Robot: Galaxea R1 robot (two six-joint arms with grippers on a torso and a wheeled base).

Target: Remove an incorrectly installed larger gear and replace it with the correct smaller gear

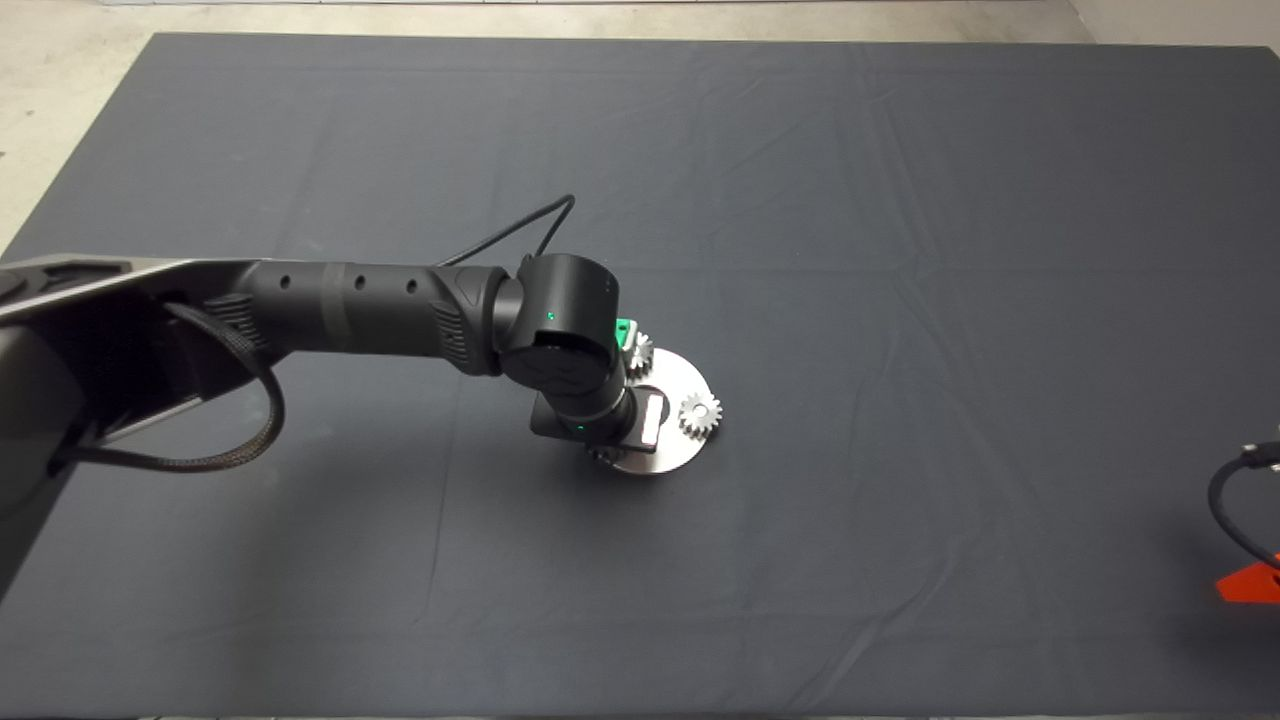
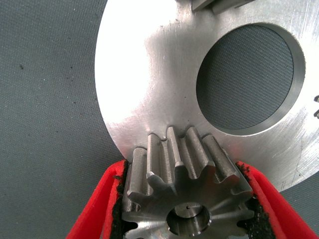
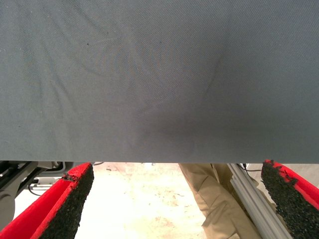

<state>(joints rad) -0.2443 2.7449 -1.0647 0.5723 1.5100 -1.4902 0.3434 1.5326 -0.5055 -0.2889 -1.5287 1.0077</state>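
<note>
The round metal plate [image 2: 149, 94] lies just beyond the left gripper [image 2: 185, 209], whose pads pinch a gear [image 2: 187, 174] at the plate's rim; a tilted lift could jam it; the right gripper [image 3: 174, 199] waits spread.

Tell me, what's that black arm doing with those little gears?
The left gripper has its red fingers closed on a gear at the edge of a round metal plate on the dark mat. I cannot tell whether this is the larger or the smaller gear. Two more gears show on the plate. The right gripper waits open at the mat's edge, with a person's leg beyond it.
</note>
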